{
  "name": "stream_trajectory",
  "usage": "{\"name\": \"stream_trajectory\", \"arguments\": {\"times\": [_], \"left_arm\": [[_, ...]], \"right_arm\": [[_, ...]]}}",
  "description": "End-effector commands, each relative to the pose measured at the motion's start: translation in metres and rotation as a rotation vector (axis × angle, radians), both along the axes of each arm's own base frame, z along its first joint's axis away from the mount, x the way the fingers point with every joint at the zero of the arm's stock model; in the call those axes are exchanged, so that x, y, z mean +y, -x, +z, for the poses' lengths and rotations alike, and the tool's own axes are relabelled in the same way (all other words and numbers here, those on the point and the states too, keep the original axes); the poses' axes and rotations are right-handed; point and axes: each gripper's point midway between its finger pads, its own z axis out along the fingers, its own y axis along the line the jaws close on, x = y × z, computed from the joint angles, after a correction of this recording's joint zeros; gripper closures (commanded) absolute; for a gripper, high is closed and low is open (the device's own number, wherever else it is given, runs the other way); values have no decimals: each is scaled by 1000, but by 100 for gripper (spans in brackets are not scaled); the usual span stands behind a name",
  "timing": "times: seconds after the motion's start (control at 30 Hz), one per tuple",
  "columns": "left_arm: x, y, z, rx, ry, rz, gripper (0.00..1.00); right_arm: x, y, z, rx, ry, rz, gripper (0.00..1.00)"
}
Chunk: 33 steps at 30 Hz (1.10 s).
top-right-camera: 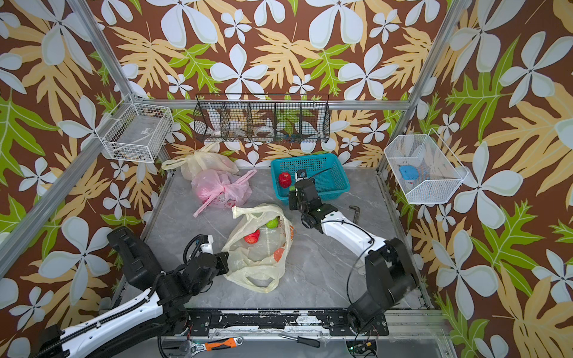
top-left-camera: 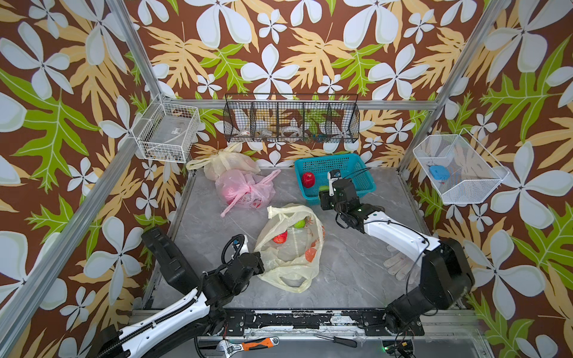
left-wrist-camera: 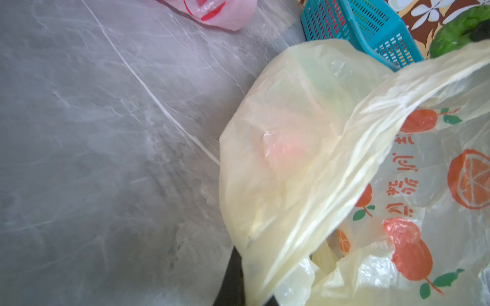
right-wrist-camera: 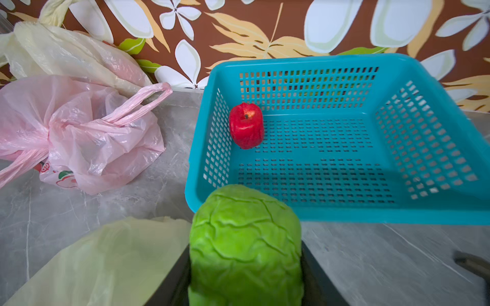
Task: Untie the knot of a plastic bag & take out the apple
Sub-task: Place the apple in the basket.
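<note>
The yellow bag (top-left-camera: 291, 263) lies open in the middle of the gray table (top-left-camera: 350, 279). The left gripper (top-left-camera: 263, 266) has its fingers pressed together on the bag's near edge. Inside the bag sit a red apple (top-left-camera: 280, 238) and a green fruit (top-left-camera: 299, 223). The right gripper (right-wrist-camera: 245, 254) pinches a green cabbage (right-wrist-camera: 245, 225) right at the near rim of the blue basket (right-wrist-camera: 305, 62). A second apple (right-wrist-camera: 246, 125), also red, lies in the basket by a side wall. A pink bag (top-left-camera: 245, 186), tied shut, sits near the back.
</note>
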Motion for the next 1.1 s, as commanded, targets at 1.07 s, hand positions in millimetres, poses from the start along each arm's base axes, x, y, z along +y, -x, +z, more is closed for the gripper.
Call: {"name": "stream_trajectory", "arguments": {"times": [1.07], "left_arm": [[-34, -68, 58, -172, -91, 66, 100]], "right_arm": [[19, -45, -22, 19, 8, 31, 29]]}}
